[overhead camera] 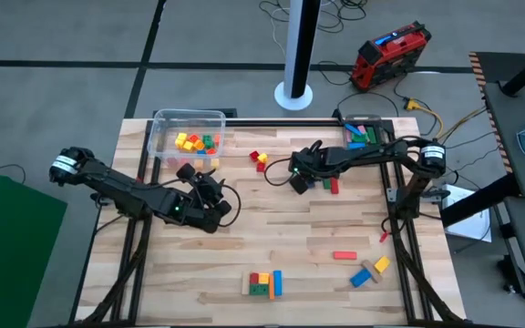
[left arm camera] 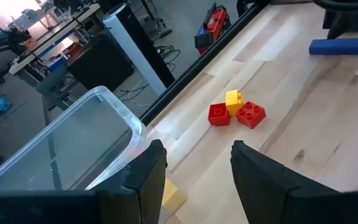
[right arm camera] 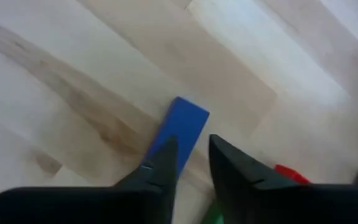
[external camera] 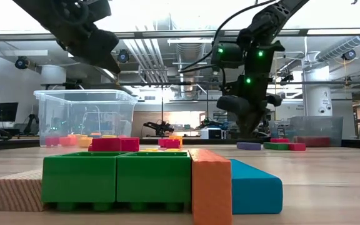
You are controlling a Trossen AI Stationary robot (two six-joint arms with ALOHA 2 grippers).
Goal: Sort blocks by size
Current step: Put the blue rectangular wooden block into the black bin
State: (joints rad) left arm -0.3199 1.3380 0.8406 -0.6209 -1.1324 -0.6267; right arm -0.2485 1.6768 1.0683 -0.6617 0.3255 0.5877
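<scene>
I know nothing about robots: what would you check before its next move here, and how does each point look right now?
1. Right gripper lined up over the blue bar: ok.
2. Right fingers open enough to take it: ok, narrowly.
3. Bar lying flat on the table: ok.
4. Red block beside it clear of the fingers: cannot tell.
5. Left gripper open and empty beside the clear tub: ok.

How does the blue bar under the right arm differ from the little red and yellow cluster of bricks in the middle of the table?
The blue bar is one long, smooth-topped piece; the cluster is several short studded bricks pressed together. The bar is a single colour; the cluster mixes red and yellow. The right gripper hangs over the bar, while the left gripper is apart from the cluster. Both lie on the wooden table.
</scene>
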